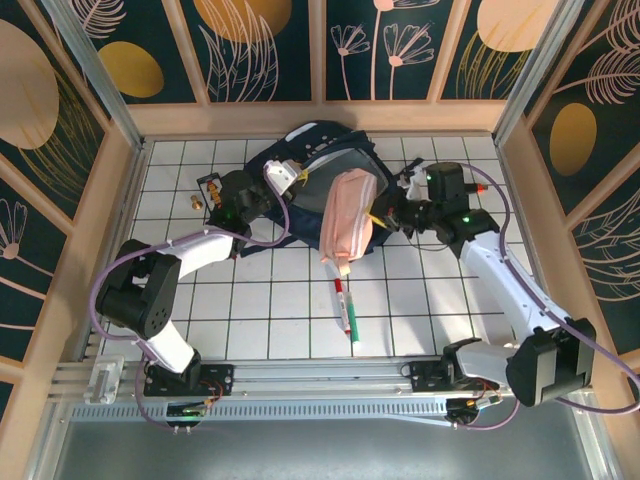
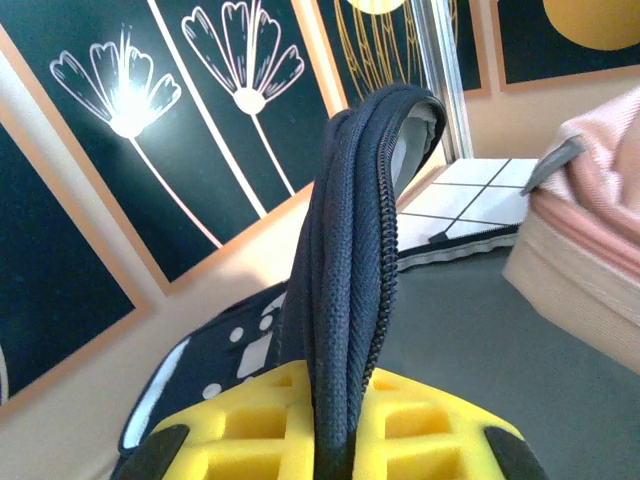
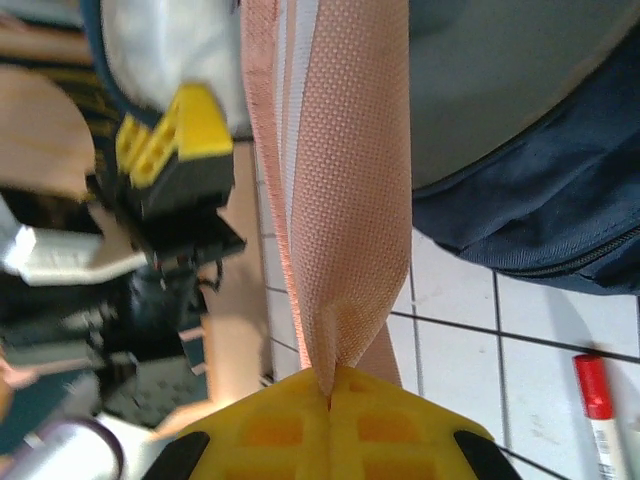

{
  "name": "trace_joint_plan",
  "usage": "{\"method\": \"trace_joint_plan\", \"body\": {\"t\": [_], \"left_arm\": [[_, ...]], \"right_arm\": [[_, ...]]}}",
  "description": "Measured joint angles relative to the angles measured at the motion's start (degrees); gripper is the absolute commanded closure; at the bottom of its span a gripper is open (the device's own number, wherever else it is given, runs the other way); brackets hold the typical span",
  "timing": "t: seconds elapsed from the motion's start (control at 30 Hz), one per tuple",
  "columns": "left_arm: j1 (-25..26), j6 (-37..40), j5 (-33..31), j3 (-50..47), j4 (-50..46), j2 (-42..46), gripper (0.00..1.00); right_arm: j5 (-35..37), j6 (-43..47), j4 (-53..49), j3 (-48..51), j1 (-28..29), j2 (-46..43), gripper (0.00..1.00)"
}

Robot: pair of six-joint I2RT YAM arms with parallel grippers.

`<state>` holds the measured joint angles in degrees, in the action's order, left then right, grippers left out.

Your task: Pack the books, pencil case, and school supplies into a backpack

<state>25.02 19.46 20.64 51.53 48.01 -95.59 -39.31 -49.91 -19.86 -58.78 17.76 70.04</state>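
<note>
1. Top view: the backpack (image 1: 305, 140) lies open at the far middle of the tiled table (image 1: 250, 300), with its grey lining showing. The pencil case (image 1: 350, 215) slants across the backpack's right side, and its near end hangs over the tiles. The marker pen (image 1: 343, 305) lies on the tiles just below the case, red cap toward it. A small black card (image 1: 207, 190) sits left of the backpack (its marks are too small to read). The left gripper (image 1: 285, 182) pinches the backpack's left rim. The right gripper (image 1: 378, 214) pinches the pencil case.
2. Left wrist view: the left gripper's (image 2: 335, 420) yellow fingers (image 2: 250, 430) are clamped on the backpack's (image 2: 350, 250) upright zipper edge. The pencil case (image 2: 590, 230) hangs above the grey lining.
3. Right wrist view: the right gripper (image 3: 330, 395) is closed on a corner of the pencil case (image 3: 335, 200). The navy backpack (image 3: 540, 210) is to the right, and the marker pen's (image 3: 595, 385) red cap lies on the tiles.
</note>
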Motion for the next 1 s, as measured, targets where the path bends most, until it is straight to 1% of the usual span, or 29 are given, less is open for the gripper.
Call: {"method": "trace_joint_plan", "body": {"t": [0.1, 0.23, 0.5, 0.63, 0.73, 0.9, 1.0], "left_arm": [[0.0, 1.57, -0.04, -0.7, 2.43, 0.0, 1.0], [-0.17, 3.32, -0.07, -0.76, 4.9, 0.0, 1.0], [-0.52, 4.15, 1.22, -0.76, 6.62, 0.42, 1.0], [-0.55, 4.13, 1.29, -0.76, 7.06, 1.03, 1.0], [-0.55, 4.04, 1.44, -0.76, 7.32, 1.16, 1.0], [-0.55, 2.54, 1.7, -0.76, 8.37, 1.16, 1.0], [-0.55, 1.86, 1.7, -0.76, 8.61, 1.16, 1.0]], "right_arm": [[-0.13, -7.76, 4.59, 2.25, -1.29, 0.83, 1.0], [-0.46, -16.94, 10.49, 4.33, -1.55, 3.45, 1.0], [1.57, -28.87, 20.17, 3.17, -1.6, 7.54, 1.0], [5.07, -33.75, 23.28, 2.91, -1.6, 10.75, 1.0], [8.74, -36.98, 24.57, 1.36, -1.25, 15.23, 1.0], [15.52, -41.81, 27.93, -5.68, 1.29, 25.2, 1.0], [19.39, -43.56, 32.11, -10.23, 2.84, 30.84, 1.0]]}}
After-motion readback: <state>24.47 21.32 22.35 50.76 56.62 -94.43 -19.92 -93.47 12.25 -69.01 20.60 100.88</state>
